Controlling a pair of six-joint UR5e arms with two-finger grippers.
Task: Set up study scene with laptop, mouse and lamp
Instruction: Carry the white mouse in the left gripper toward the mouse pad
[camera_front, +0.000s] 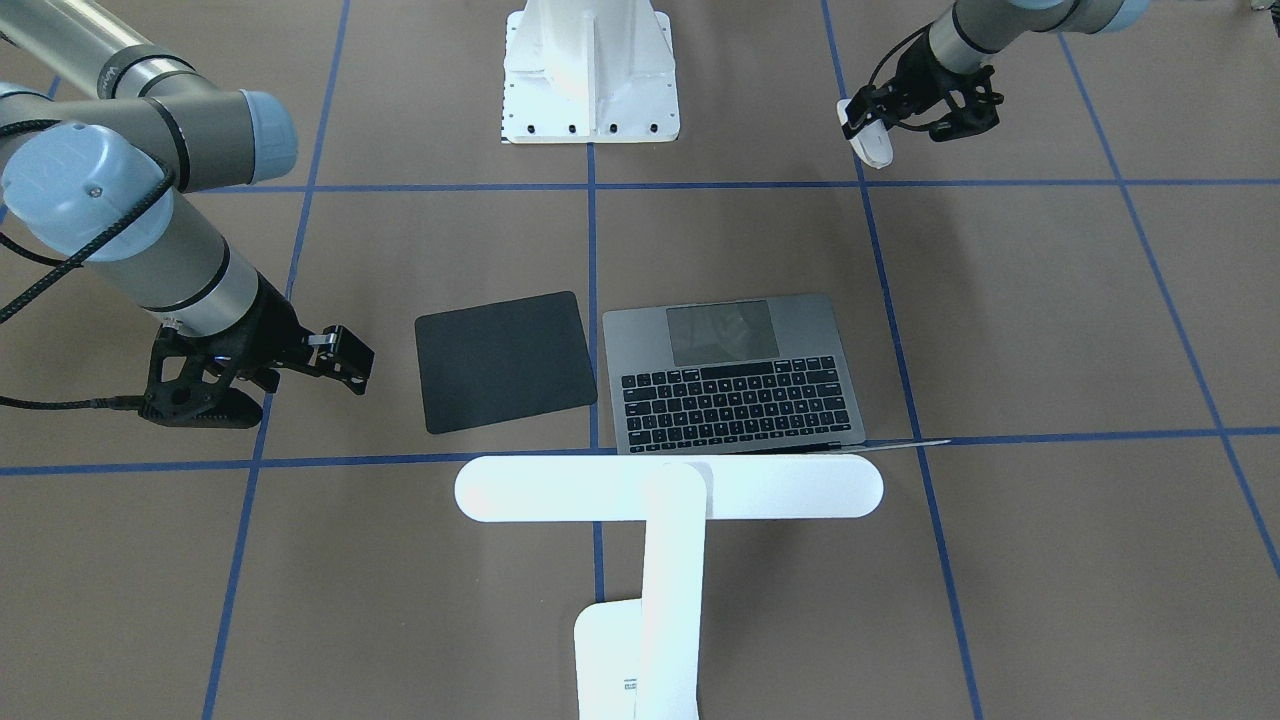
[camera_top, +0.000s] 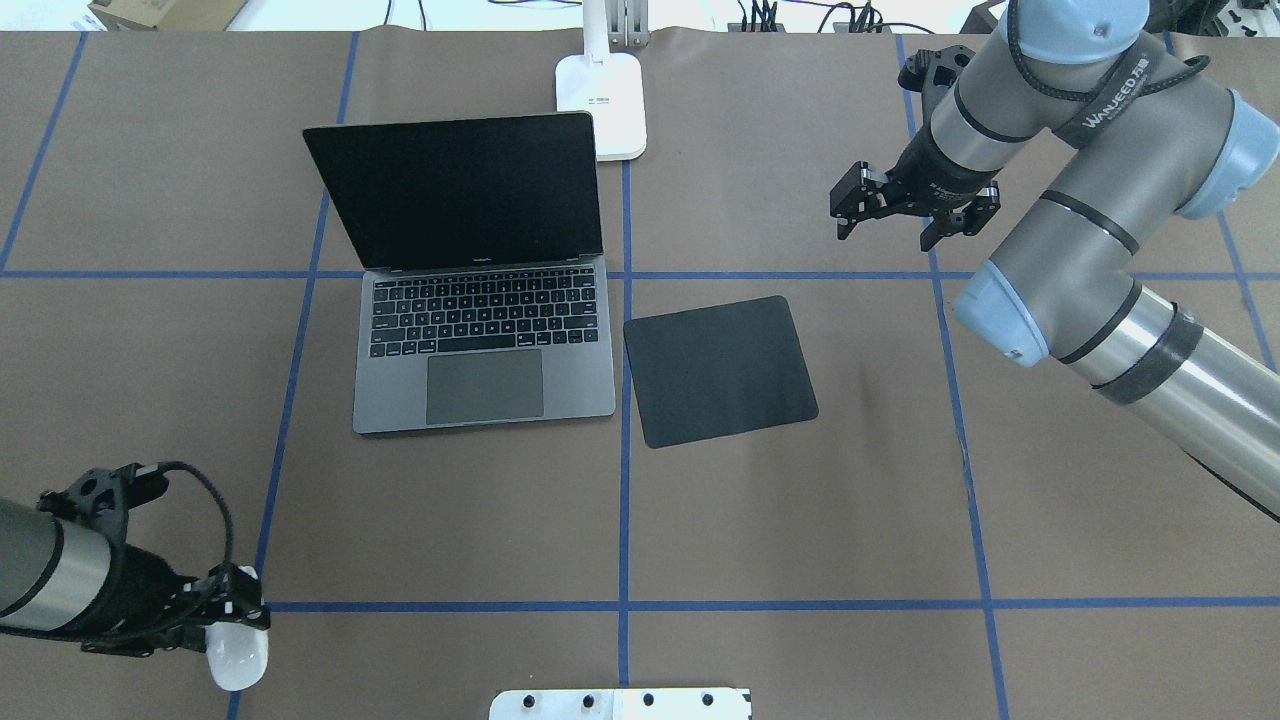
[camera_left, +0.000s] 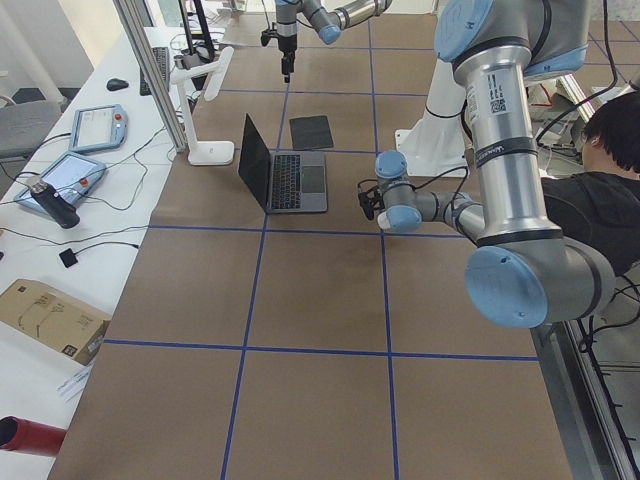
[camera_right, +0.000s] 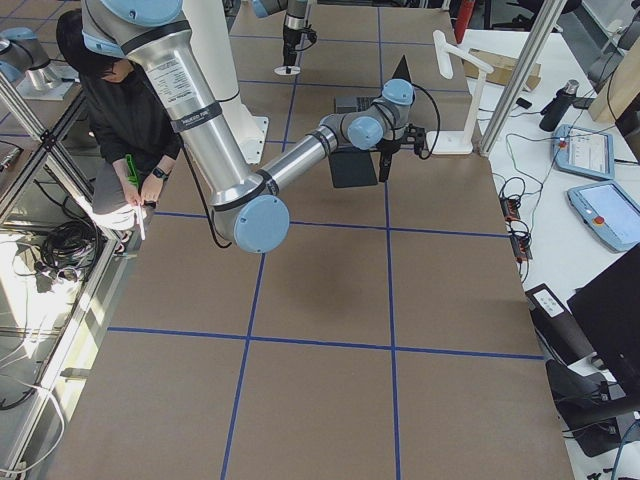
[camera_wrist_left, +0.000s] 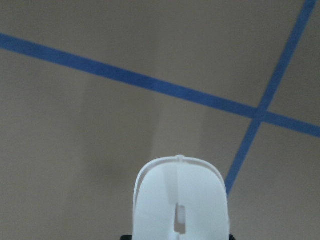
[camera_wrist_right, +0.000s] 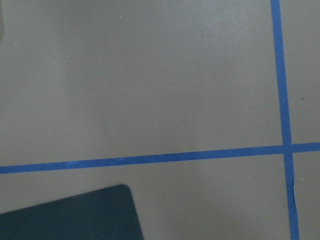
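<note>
The laptop (camera_top: 482, 340) stands open with a dark screen at the table's left centre, and it also shows in the front-facing view (camera_front: 735, 375). The white lamp (camera_front: 668, 487) stands behind it, its bar head over the screen edge and its base (camera_top: 600, 100) at the far edge. My left gripper (camera_top: 232, 612) is shut on the white mouse (camera_top: 238, 655) near the table's near left corner, far from the laptop. The mouse fills the bottom of the left wrist view (camera_wrist_left: 180, 200). My right gripper (camera_top: 905, 215) is open and empty, to the far right of the black pad.
A flat black pad (camera_top: 720, 370) lies just right of the laptop, and its corner shows in the right wrist view (camera_wrist_right: 75, 215). The white bolted pedestal (camera_top: 620, 703) stands at the near middle edge. Blue tape lines cross the brown table. A person (camera_left: 610, 170) sits beside the robot.
</note>
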